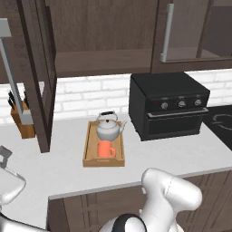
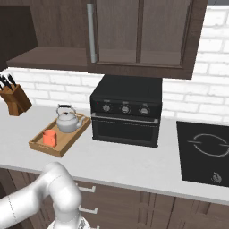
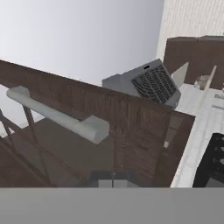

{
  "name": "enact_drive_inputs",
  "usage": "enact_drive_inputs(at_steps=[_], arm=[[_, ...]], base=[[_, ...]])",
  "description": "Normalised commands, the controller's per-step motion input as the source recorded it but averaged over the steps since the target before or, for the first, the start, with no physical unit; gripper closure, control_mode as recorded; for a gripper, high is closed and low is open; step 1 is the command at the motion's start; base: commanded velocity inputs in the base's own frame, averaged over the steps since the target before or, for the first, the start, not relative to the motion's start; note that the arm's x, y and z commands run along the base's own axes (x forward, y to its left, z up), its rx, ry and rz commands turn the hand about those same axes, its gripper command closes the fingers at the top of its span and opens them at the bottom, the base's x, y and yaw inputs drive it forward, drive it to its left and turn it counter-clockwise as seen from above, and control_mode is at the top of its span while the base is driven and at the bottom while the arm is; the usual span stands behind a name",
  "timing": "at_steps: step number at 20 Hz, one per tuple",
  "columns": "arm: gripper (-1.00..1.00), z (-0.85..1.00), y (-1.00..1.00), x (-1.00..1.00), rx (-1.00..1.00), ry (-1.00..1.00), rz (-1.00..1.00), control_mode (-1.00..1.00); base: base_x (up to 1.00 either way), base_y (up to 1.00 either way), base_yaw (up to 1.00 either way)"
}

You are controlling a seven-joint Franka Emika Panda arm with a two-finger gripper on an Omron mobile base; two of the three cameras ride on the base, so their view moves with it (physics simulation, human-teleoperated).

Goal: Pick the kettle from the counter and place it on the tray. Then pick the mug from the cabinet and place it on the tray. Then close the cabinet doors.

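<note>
The end effector [image 3: 112,178] sits at six o'clock in the hand view, its tips pinched together with nothing between them, short of the frame of an open door [image 3: 109,131]. That door's grey bar handle [image 3: 57,117] runs from nine o'clock toward the centre.

In the left base view the same door [image 1: 38,77] stands swung out at nine o'clock, over the pale surface [image 1: 181,156]. Near the middle of the surface lies the wooden tray [image 1: 89,159], its long side running away from the camera. The orange mug [image 1: 105,150] stands in its near half and the kettle [image 1: 108,128] in its far half, just behind the mug.

At three o'clock from the tray stands a black oven [image 1: 168,104]; at nine o'clock, behind the door, a knife block [image 1: 22,118].

At twelve o'clock the cabinet [image 1: 102,43] hangs with its shelf bare, and the right door [image 1: 190,34] is shut.
</note>
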Motion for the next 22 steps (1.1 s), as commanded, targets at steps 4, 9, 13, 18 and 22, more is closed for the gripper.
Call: enact_drive_inputs(at_steps=[4,9,13,18,22], arm=[[1.00,-0.33,0.59,1.00,0.00,0.06,-0.16,-1.00],[1.00,-0.44,0.39,0.93,0.01,0.01,-0.13,-1.00],[1.00,-0.24,0.30,0.82,0.06,0.00,-0.06,-1.00],[1.00,-0.03,0.00,0.89,0.12,0.00,-0.04,-1.00],[1.00,0.15,-0.32,0.17,0.20,-0.26,-0.01,-1.00]], base=[[0.00,0.00,0.00],[0.00,0.00,0.00],[0.00,0.00,0.00],[0.00,0.00,0.00],[0.00,0.00,0.00]])
